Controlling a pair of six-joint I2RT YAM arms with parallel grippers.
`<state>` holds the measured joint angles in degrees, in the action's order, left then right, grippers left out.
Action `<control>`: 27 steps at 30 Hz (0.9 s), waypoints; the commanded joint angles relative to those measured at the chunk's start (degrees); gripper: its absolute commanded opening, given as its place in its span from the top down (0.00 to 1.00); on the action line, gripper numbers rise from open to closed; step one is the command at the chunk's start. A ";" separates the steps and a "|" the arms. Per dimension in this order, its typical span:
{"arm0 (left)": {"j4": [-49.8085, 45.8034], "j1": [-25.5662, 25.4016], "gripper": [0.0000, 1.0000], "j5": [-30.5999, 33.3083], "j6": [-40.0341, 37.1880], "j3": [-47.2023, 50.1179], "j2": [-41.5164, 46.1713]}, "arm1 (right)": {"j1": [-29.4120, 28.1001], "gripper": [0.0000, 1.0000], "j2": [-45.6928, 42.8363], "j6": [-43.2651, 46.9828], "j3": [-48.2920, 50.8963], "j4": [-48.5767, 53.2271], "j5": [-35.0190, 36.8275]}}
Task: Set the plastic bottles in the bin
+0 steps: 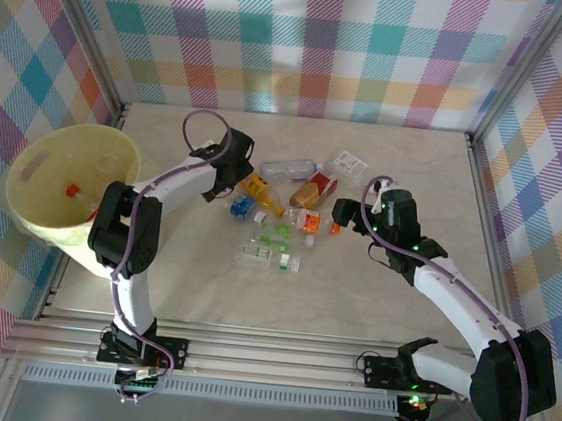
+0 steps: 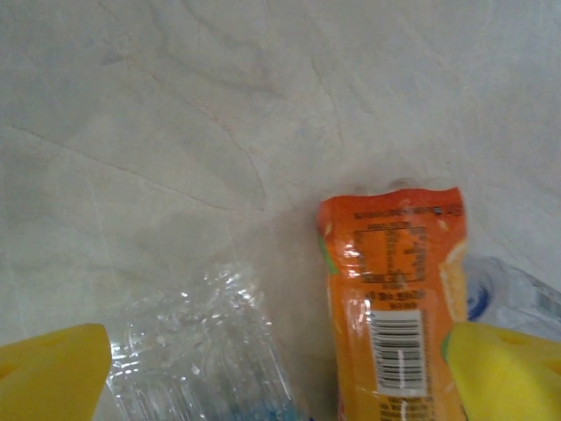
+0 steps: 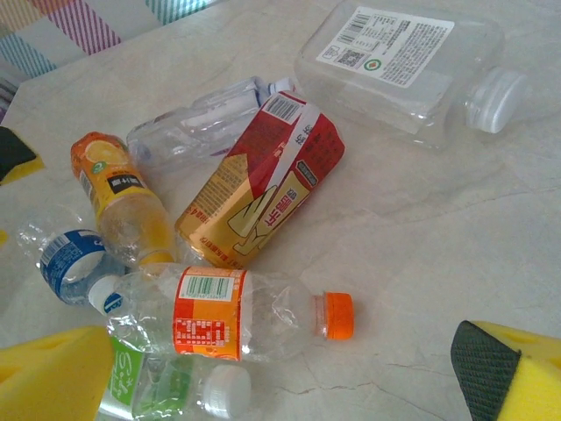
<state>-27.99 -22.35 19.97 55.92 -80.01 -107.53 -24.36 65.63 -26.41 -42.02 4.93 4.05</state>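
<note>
Yellow fingertips (image 2: pixel 53 373) of the left gripper (image 2: pixel 280 377) stand wide over an orange-labelled bottle (image 2: pixel 394 298) and a clear bottle (image 2: pixel 210 360) at the middle of the table (image 1: pixel 402 304); the right gripper (image 3: pixel 280 373) gapes empty nearby. Pick-up seems in hand: next, centre on one bottle, close, carry to the bin (image 1: pixel 40 210) at the table's left edge.

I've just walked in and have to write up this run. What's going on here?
Two robot arms are clearing plastic bottles off a table into the bin. The left claw hangs open low over an orange-labelled bottle and a crumpled clear bottle, gripping neither. The right claw is open too, close to an orange-capped bottle. What looks like one red-capped bottle lies in the bin; the others are heaped mid-table.
</note>
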 commanded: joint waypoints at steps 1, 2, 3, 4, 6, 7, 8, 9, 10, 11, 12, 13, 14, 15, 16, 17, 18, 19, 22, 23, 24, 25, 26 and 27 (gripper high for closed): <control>0.60 0.60 0.03 -0.30 4.28 2.44 -0.50 | -0.12 0.00 -0.06 -0.65 -2.33 0.79 -1.30; 0.89 0.79 0.04 -0.18 4.62 3.09 -0.37 | -0.07 0.00 -0.22 -0.74 -2.20 0.93 -1.35; 0.85 0.90 0.05 0.15 4.96 3.57 -0.39 | -0.07 0.00 -0.46 -0.76 -1.98 1.06 -1.34; 0.78 0.99 0.06 0.33 5.33 3.96 -0.39 | -0.07 0.00 -0.60 -0.75 -1.84 1.20 -1.42; 1.48 0.99 0.06 -0.08 6.06 5.06 -0.39 | -0.07 0.00 -0.80 -0.49 -1.66 1.61 -1.30; 2.14 0.99 0.06 -0.61 6.53 5.71 -0.40 | -0.07 0.00 -0.93 -0.33 -1.67 1.92 -1.18; 2.86 1.00 0.06 -1.03 6.91 6.29 -0.49 | -0.07 0.00 -1.00 -0.22 -1.59 2.16 -1.12; 3.53 0.99 0.06 -1.65 7.30 6.75 -0.72 | -0.10 0.00 -1.03 -0.10 -1.58 2.30 -1.14; 4.07 1.01 0.06 -2.29 7.66 7.06 -1.12 | -0.03 0.00 -1.03 -0.08 -1.57 2.28 -1.06; 4.30 1.08 0.06 -2.76 7.86 7.11 -1.54 | -0.07 0.00 -1.03 -0.18 -1.49 2.36 -1.13; 4.56 1.16 0.07 -3.32 8.13 7.14 -2.10 | -0.03 0.00 -1.03 -0.22 -1.49 2.36 -1.19; 4.86 1.24 0.07 -3.87 8.36 7.06 -2.61 | -0.07 0.00 -1.02 -0.30 -1.49 2.32 -1.31; 5.19 1.34 0.08 -4.25 8.71 7.10 -2.96 | -0.07 0.00 -1.03 -0.35 -1.60 2.37 -1.45; 5.51 1.43 0.09 -4.35 9.04 7.17 -3.20 | -0.12 0.00 -1.03 -0.35 -1.57 2.45 -1.51; 6.18 1.52 0.10 -4.49 9.41 7.42 -3.38 | -0.07 0.00 -1.11 -0.47 -1.59 2.50 -1.57; 6.93 1.60 0.11 -4.58 9.61 7.73 -3.45 | -0.08 0.00 -1.24 -0.47 -1.57 2.67 -1.61; 7.77 1.61 0.13 -4.64 9.80 7.98 -3.49 | -0.07 0.00 -1.29 -0.48 -1.49 2.75 -1.55; 8.60 1.64 0.15 -4.59 9.82 8.24 -3.43 | -0.08 0.00 -1.37 -0.48 -1.40 2.76 -1.55; 9.71 1.69 0.23 -4.21 9.82 8.54 -3.32 | -0.07 0.00 -1.77 -0.37 -1.10 2.94 -1.33; 9.79 1.70 0.25 -3.77 9.82 8.63 -3.10 | -0.07 0.00 -1.95 -0.43 -1.13 3.10 -1.25; 9.94 1.70 0.29 -3.22 9.74 8.88 -2.72 | -0.07 0.00 -2.45 -0.46 -1.07 3.11 -1.19; 10.04 1.68 0.31 -2.38 9.57 9.12 -2.05 | -0.07 0.00 -3.07 -0.43 -0.84 2.75 -1.18; 10.27 1.69 0.33 -1.61 9.43 9.44 -1.43 | -0.08 0.00 -3.77 -0.46 -0.43 2.12 -1.11; 10.69 1.70 0.34 -0.91 9.14 9.93 -0.57 | -0.03 0.00 -4.66 -0.29 0.15 1.25 -0.91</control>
<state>-18.59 -21.17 16.40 65.10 -71.46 -110.50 -24.36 63.59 -26.39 -42.19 7.79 3.40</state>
